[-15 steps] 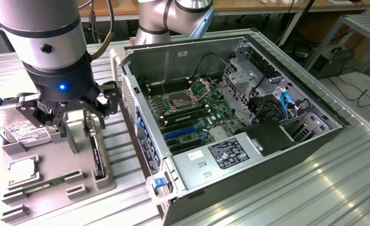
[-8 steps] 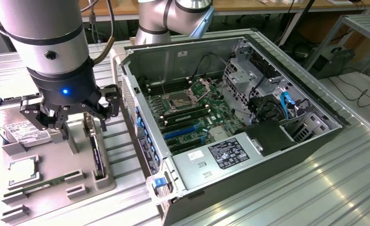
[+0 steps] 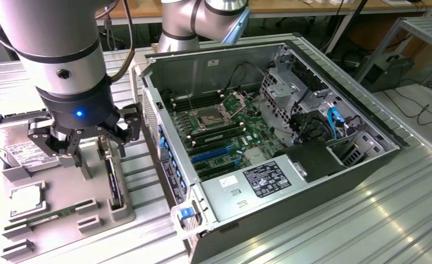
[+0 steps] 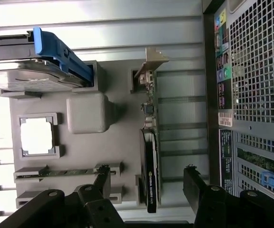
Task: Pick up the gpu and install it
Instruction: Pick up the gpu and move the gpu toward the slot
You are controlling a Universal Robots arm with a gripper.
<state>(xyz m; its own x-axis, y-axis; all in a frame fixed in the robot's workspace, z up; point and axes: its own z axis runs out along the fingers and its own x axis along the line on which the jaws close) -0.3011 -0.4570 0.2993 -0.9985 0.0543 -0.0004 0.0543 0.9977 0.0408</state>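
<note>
I see the gripper (image 4: 149,184) hanging wide open over the grey tray (image 3: 62,217), holding nothing. The gpu (image 4: 149,142) stands on edge in a slot along the tray's edge nearest the computer case (image 3: 223,71). The fingers (image 4: 101,183) straddle the card without touching it.

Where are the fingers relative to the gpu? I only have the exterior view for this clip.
Observer: In the wrist view the gripper is open, and its fingers straddle the gpu, one on each side.
Operator: Any contact with the card?
Observer: None that I can see. Grey tray shows between each finger and the card.
Operator: Which end has the bracket?
Observer: The silver bracket is at the end of the card away from the fingers.
</note>
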